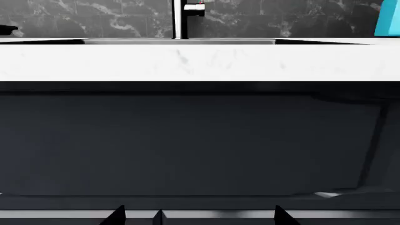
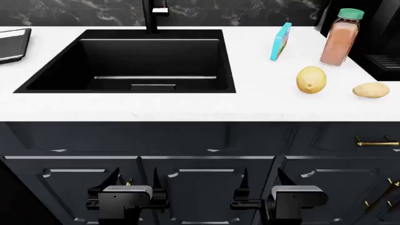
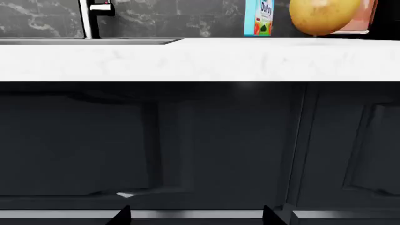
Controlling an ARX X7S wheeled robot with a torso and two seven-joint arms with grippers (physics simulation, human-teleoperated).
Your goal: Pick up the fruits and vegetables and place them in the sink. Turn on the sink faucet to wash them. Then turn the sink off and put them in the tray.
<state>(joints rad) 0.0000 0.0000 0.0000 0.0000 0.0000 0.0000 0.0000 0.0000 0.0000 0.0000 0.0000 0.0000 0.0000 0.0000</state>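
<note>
We are at the very start — both the left gripper [image 2: 136, 180] and right gripper [image 2: 261, 180] hang wide and empty below the sink [image 2: 62, 84], so next we raise the right one toward the yellow fruit [image 2: 311, 79] just right of the sink.

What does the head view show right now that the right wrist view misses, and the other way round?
Only the head view shows the sink basin and drain plate, the tray at the counter's far left, the potato, the bottle's green cap, and both grippers, left and right, low in front of the cabinet doors with fingers apart.

Only the right wrist view shows the counter's front edge side-on and the print on the teal packet.

Both show the faucet, the yellow fruit, the teal packet and the bottle.
</note>
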